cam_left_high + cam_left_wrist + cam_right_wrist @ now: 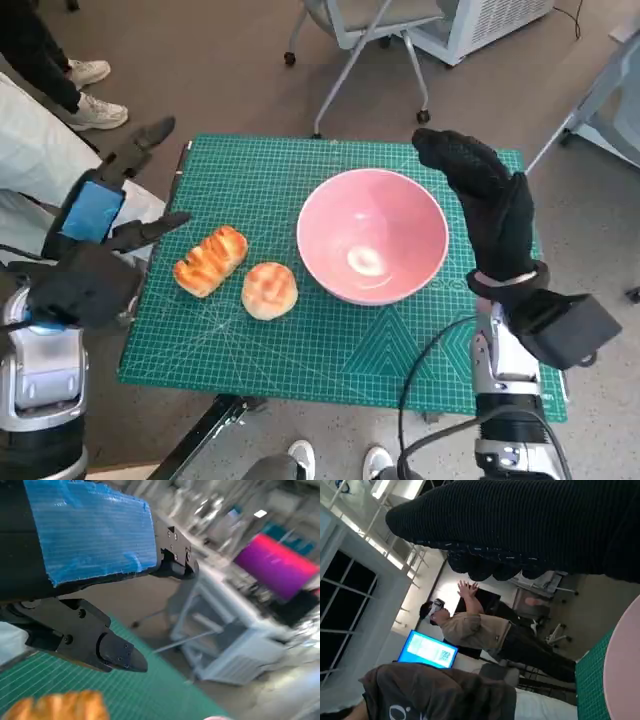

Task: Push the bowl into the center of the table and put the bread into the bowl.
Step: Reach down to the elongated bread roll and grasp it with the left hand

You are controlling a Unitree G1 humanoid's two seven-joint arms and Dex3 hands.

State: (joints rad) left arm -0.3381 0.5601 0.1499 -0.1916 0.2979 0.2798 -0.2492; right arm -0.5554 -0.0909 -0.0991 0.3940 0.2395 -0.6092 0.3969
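The bowl (372,236) sits near the middle of the green surface (330,350). The long bread (210,260) lies left of it, pointing slantwise, closest to the left robot hand (95,245), which is wide and holds nothing. The right robot hand (485,205) is empty too.

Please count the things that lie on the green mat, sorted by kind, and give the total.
Bread: 2, one long loaf and one round bun
Bowl: 1, the pink bowl
Total: 3 things on the green mat
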